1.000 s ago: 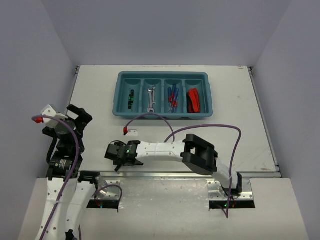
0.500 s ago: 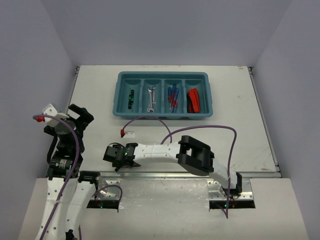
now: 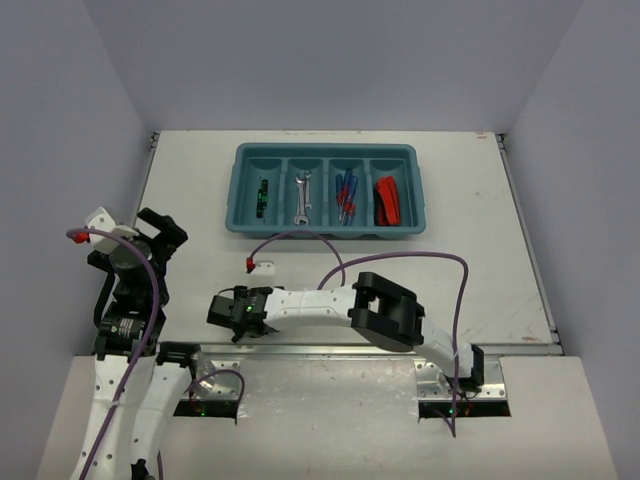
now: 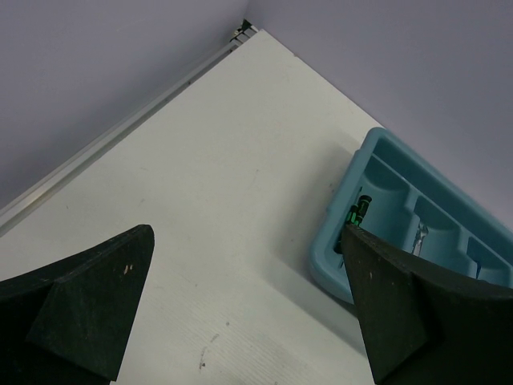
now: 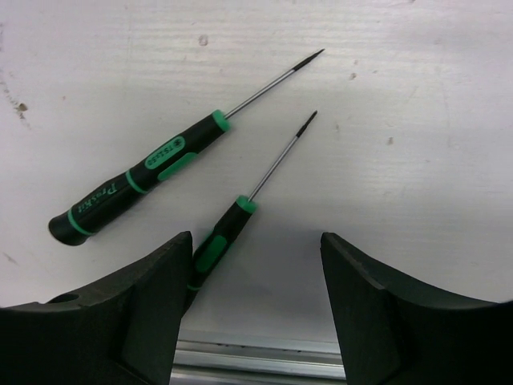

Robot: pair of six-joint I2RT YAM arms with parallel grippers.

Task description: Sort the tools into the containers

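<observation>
We are seeing the right gripper (image 5: 255, 253) hanging low over the white table (image 5: 417, 120), its jaws standing apart and clasping nothing. Two thin black-and-green precision screwdrivers are lying on the table in the wrist view. The upper screwdriver (image 5: 136, 180) is lying at the left of the frame, clear of the fingers. The lower screwdriver (image 5: 240, 216) is lying at centre, its handle end hidden behind the finger at lower left. Overhead, the teal tray (image 3: 326, 150) is sitting at upper centre, well apart. Its compartments are holding another precision screwdriver (image 3: 264, 197), a wrench (image 3: 303, 196), blue-handled screwdrivers (image 3: 346, 196) and red pliers (image 3: 386, 200). The left gripper (image 3: 160, 230) is hovering at the left edge, spread wide and empty.
</observation>
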